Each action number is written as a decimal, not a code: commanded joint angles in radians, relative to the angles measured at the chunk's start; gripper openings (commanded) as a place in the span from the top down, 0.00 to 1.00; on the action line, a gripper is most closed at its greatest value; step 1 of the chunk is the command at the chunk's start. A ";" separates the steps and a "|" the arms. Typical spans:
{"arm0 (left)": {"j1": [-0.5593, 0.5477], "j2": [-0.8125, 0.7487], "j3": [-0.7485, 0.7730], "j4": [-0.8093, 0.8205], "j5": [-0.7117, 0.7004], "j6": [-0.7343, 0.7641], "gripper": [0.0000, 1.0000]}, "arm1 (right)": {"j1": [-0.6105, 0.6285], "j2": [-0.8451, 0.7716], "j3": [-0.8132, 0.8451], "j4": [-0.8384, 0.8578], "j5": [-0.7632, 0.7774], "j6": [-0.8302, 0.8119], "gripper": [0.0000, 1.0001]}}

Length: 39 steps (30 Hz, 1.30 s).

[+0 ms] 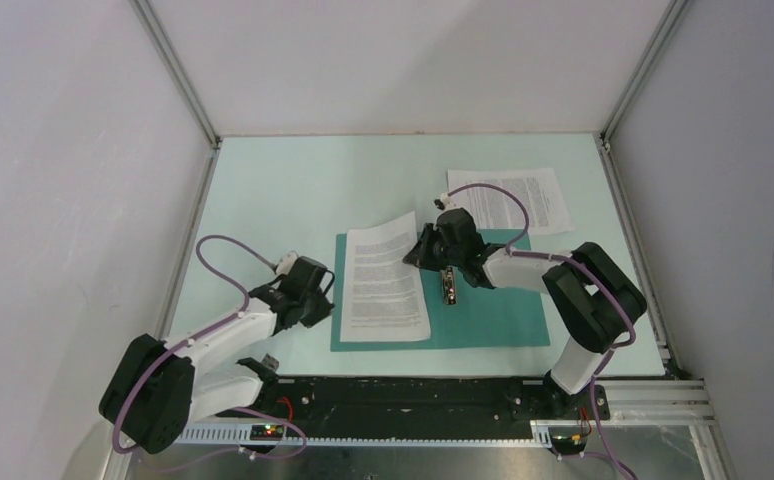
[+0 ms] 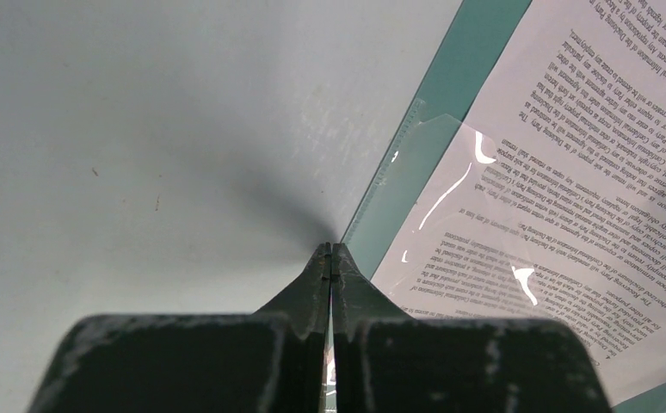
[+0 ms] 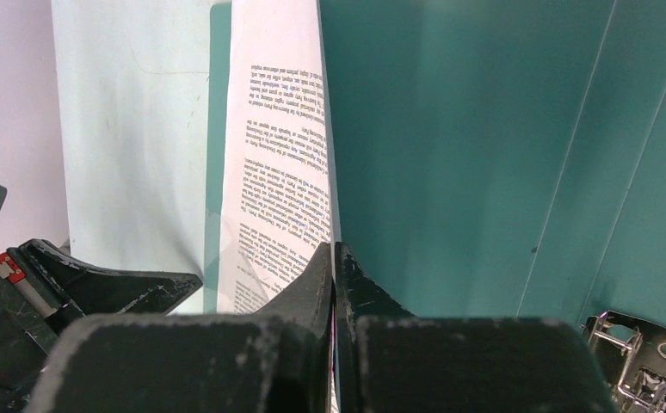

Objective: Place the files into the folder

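Note:
The dark teal folder [image 1: 488, 315] lies open on the table, its metal clip [image 1: 450, 287] at the spine. One file [image 1: 383, 290], a printed white sheet, rests on the folder's left half with its far right corner lifted. My right gripper [image 1: 421, 254] is shut on that sheet's right edge [image 3: 282, 155], which runs in between the jaws of the right gripper [image 3: 335, 251]. A second file [image 1: 513, 200] lies on the table at the back right. My left gripper [image 1: 330, 298] is shut, and the left gripper's tip [image 2: 330, 251] sits at the folder's left edge [image 2: 407, 163] with nothing seen between the jaws.
A clear plastic pocket [image 2: 450, 198] covers part of the sheet near the folder's left edge. White enclosure walls [image 1: 63, 150] and metal frame posts [image 1: 178, 70] surround the pale mint tabletop [image 1: 283, 190]. The clip [image 3: 639, 361] shows beside the right fingers.

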 commanded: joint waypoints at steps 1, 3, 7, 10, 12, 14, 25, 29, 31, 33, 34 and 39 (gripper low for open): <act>-0.012 0.027 -0.005 -0.046 -0.007 0.018 1.00 | -0.001 0.011 0.029 0.045 0.011 0.013 1.00; -0.013 0.029 -0.006 -0.046 -0.007 0.017 1.00 | -0.012 0.010 0.030 0.057 0.004 0.019 1.00; -0.016 0.032 -0.006 -0.046 -0.008 0.015 1.00 | -0.021 0.006 0.033 0.080 -0.001 0.028 1.00; -0.020 0.036 -0.004 -0.044 -0.009 0.014 1.00 | -0.021 0.015 0.039 0.080 0.000 0.030 1.00; -0.022 0.041 -0.002 -0.043 -0.008 0.012 1.00 | -0.016 0.025 0.041 0.087 -0.003 0.035 1.00; -0.026 0.044 0.000 -0.041 -0.009 0.011 1.00 | -0.008 0.034 0.042 0.091 -0.007 0.039 1.00; -0.031 0.049 -0.008 -0.039 -0.013 0.006 1.00 | 0.020 0.055 0.043 0.076 -0.001 0.039 1.00; -0.031 0.051 -0.008 -0.038 -0.013 0.006 1.00 | 0.024 0.059 0.043 0.089 -0.025 0.022 1.00; -0.031 0.054 -0.008 -0.036 -0.014 0.006 1.00 | 0.021 0.059 0.042 0.092 -0.043 0.005 1.00; -0.031 0.058 -0.009 -0.036 -0.015 0.006 1.00 | 0.015 0.058 0.043 0.086 -0.065 -0.011 1.00; -0.031 0.059 -0.009 -0.034 -0.014 0.007 1.00 | 0.013 0.056 0.043 0.080 -0.072 -0.024 1.00; -0.030 0.070 -0.005 -0.033 -0.016 0.007 1.00 | 0.001 0.046 0.043 0.053 -0.113 -0.071 1.00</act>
